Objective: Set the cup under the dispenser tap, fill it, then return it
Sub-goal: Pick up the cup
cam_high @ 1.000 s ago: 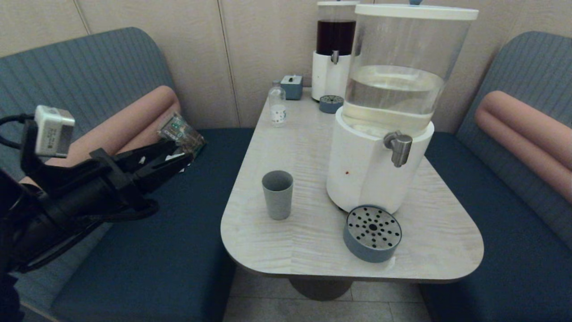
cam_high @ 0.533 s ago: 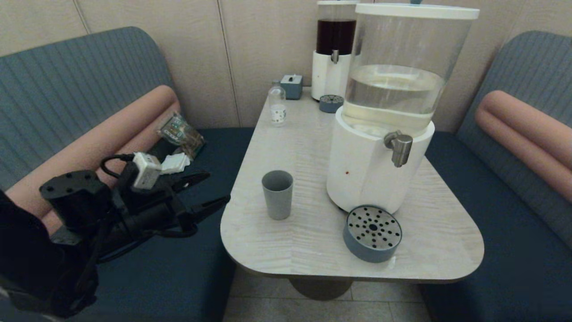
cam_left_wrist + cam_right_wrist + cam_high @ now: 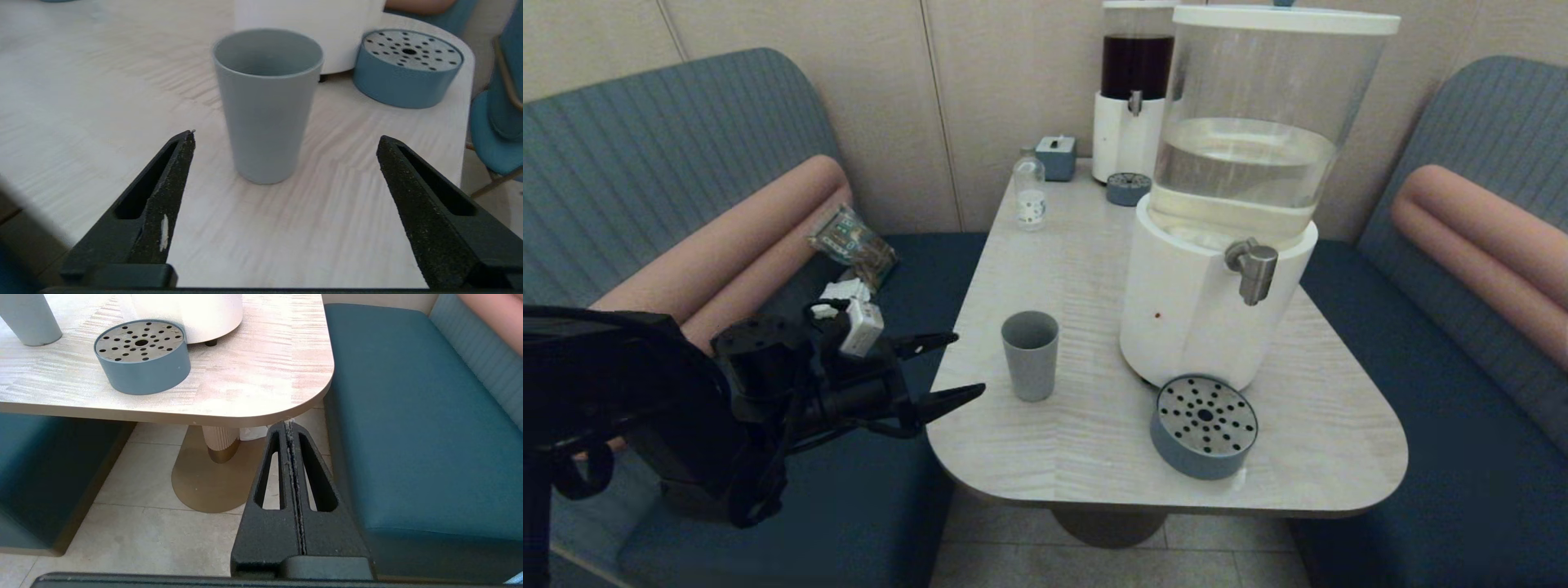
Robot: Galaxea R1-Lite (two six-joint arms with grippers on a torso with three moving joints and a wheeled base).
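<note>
Left pincer (image 3: 947, 367) gapes wide beside the upright cup (image 3: 1030, 355) (untouched); right pincer (image 3: 290, 425) pressed together.

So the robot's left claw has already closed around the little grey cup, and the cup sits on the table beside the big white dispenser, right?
Not quite. The left gripper is open and short of the cup; its fingers touch nothing. The left wrist view shows both fingertips spread wide, with the cup standing free beyond them. The rest holds: the cup stands upright on the table beside the big white dispenser.

Two dispensers (image 3: 1217, 245) (image 3: 1131, 90), two drip trays (image 3: 1203, 425) (image 3: 1128, 189), one cup (image 3: 1030, 355), one bottle (image 3: 1030, 194), one small box (image 3: 1056, 158).
</note>
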